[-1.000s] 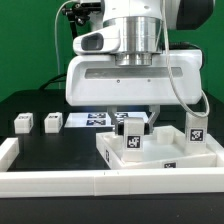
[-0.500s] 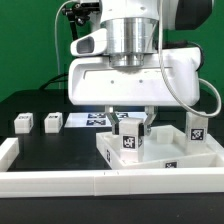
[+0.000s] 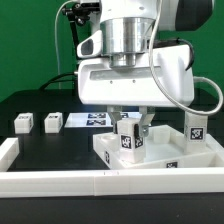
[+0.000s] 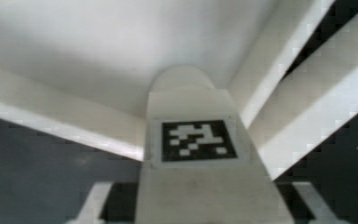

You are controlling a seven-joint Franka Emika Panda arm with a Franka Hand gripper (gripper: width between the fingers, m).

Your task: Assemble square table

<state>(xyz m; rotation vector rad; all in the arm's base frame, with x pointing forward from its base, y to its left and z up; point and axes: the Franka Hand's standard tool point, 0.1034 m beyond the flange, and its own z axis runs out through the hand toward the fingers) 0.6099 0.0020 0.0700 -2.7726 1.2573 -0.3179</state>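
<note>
Between the fingers of the pincer [image 3: 131,130] sits a tagged white table leg [image 3: 128,143], grasped upright, its lower end at a corner of the rimmed square tabletop [image 3: 165,160] directly beneath. A second leg [image 3: 196,130] stands toward the exterior view's right of the pincer.

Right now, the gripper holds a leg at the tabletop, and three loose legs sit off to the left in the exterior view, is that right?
Not quite. There are two loose legs on the exterior view's left, not three, as that view shows. The gripper does hold a leg at the tabletop.
</note>
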